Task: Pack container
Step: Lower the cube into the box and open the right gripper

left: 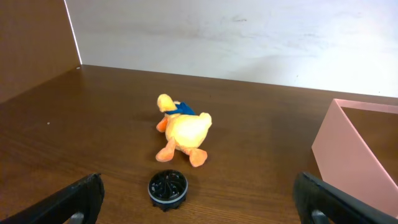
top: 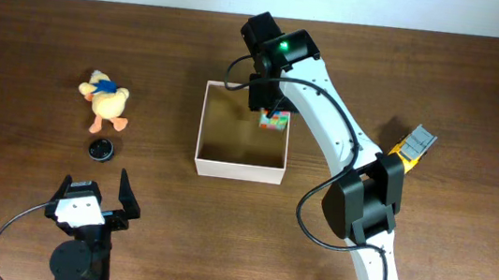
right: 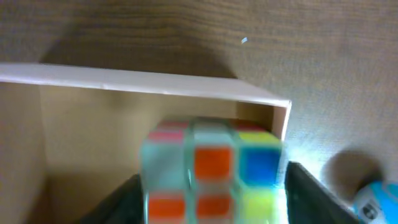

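The container [top: 239, 169] is a square box with white walls and a tan inside, at the table's middle. It also shows in the left wrist view [left: 348, 146] and the right wrist view [right: 137, 81]. My right gripper [top: 268, 104] is over its far right corner, part open around a colour puzzle cube [top: 275, 119]. In the right wrist view the cube [right: 211, 171] sits blurred between the fingers [right: 208, 202], just inside the box corner. My left gripper [top: 97, 193] is open and empty near the front left edge, also shown in its own view [left: 199, 208].
A yellow plush duck [top: 106, 102] [left: 183, 130] lies left of the box. A small black round cap [top: 100, 149] [left: 167, 188] lies in front of it. A yellow and grey object [top: 412, 145] lies right of the box.
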### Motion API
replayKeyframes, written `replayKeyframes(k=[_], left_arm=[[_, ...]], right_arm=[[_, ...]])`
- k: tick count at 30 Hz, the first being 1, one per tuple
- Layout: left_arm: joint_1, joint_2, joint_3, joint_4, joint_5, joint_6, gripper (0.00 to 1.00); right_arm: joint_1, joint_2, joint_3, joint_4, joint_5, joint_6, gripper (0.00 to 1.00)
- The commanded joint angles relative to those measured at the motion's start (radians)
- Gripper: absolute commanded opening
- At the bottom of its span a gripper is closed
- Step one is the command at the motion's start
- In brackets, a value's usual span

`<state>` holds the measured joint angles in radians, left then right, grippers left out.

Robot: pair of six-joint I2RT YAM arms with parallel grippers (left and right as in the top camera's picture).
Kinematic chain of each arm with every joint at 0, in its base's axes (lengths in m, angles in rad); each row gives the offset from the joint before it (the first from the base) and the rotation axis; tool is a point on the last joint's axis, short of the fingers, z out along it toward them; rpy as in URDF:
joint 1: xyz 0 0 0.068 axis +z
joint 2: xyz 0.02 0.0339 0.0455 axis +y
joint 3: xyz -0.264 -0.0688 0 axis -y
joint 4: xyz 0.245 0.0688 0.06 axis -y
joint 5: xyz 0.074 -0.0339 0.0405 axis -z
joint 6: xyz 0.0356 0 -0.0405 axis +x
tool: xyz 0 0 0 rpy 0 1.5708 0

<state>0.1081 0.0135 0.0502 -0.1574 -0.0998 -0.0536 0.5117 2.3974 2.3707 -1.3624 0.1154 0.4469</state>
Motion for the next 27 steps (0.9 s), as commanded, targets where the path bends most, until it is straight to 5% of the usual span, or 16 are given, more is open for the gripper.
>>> replayKeyframes(k=[1, 20, 27], left_arm=[[0.005, -0.008, -0.006, 0.003, 0.018, -0.013, 0.99], [0.005, -0.008, -0.006, 0.003, 0.018, -0.013, 0.99], [0.005, -0.008, -0.006, 0.003, 0.018, -0.013, 0.99]], right_arm=[[-0.003, 0.001, -0.01, 0.002, 0.012, 0.003, 0.72], [0.031, -0.037, 0.106, 0.003, -0.059, -0.096, 0.77], [0.089, -0.037, 0.192, -0.078, -0.06, -0.111, 0.43]])
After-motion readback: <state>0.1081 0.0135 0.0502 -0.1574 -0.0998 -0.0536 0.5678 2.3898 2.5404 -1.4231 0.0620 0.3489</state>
